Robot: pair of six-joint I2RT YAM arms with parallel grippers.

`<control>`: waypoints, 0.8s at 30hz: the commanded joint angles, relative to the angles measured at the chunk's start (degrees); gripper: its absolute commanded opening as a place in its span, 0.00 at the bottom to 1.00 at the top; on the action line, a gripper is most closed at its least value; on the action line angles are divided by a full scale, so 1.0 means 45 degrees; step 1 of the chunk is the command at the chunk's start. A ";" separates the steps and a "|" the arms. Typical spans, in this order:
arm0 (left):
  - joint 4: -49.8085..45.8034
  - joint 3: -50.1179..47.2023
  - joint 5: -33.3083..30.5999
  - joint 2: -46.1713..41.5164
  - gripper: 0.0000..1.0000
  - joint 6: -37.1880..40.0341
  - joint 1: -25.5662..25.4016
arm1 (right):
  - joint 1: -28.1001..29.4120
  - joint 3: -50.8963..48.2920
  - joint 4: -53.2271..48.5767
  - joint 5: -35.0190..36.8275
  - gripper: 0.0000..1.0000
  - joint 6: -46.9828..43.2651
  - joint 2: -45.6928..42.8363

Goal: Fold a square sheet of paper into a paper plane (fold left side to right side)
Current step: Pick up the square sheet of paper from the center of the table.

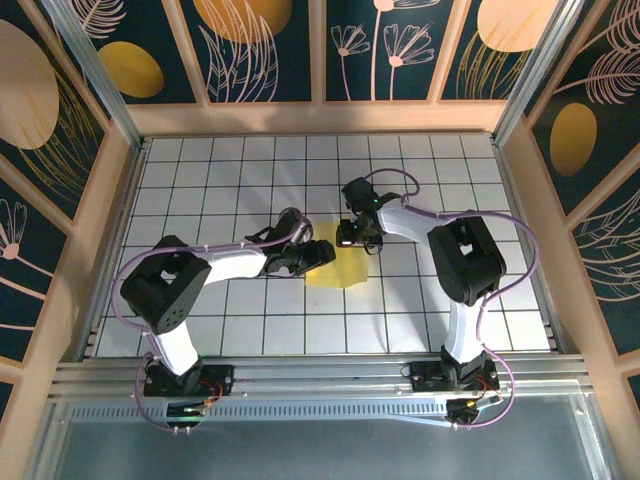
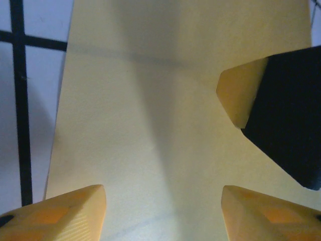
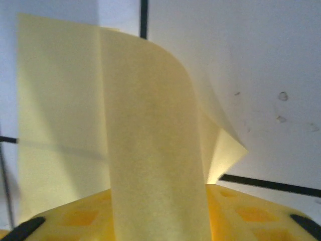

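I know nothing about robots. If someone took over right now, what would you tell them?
Left tool: open, fingers spread over the left part of the yellow paper, which lies on the table.
Right tool: at the paper's far edge, which curls up; grip unclear.
Done: one edge raised.
Left: fold it across, crease, finish the plane.

white tiled desk [image 1: 250,330] w/ dark grid lines, evenly lit, soft shadows only. back wall [image 1: 300,50], left wall [image 1: 40,120] & right wall [image 1: 590,150]: dark navy panels w/ gold ovals & pale line-drawn leaves/flowers, split by peach-coloured wood strips. slanted alu posts [image 1: 95,70] at the back corners. ribbed alu rail [image 1: 320,375] along the near desk edge, grey metal sheet [image 1: 320,445] below it.
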 commanded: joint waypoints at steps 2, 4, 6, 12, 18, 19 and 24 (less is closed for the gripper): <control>0.0484 -0.0556 -0.0353 -0.1349 0.65 -0.0443 0.0356 | -0.0135 -0.0517 0.0218 -0.1489 0.37 0.0024 -0.1126; 0.0854 -0.1016 -0.0329 -0.1960 0.67 -0.0468 0.0694 | -0.0668 -0.0811 0.0587 -0.2190 0.34 0.0139 -0.1475; 0.1306 -0.1608 -0.0231 -0.2658 0.68 -0.0512 0.1127 | -0.0921 -0.1100 0.0926 -0.2922 0.32 0.0258 -0.1829; 0.3504 -0.3651 0.1024 -0.4828 0.77 -0.0560 0.2710 | -0.1949 -0.1892 0.2191 -0.5277 0.30 0.0659 -0.3229; 0.6782 -0.4859 0.3005 -0.6106 0.86 -0.0631 0.3556 | -0.2825 -0.2090 0.3194 -0.7401 0.29 0.0734 -0.4874; 0.7398 -0.4924 0.3351 -0.6168 0.87 -0.0626 0.3586 | -0.2922 -0.2086 0.3363 -0.7876 0.29 0.0722 -0.5116; 1.0451 -0.4828 0.5016 -0.6044 0.89 -0.0800 0.3587 | -0.3107 -0.1982 0.4174 -0.9909 0.27 0.0803 -0.6148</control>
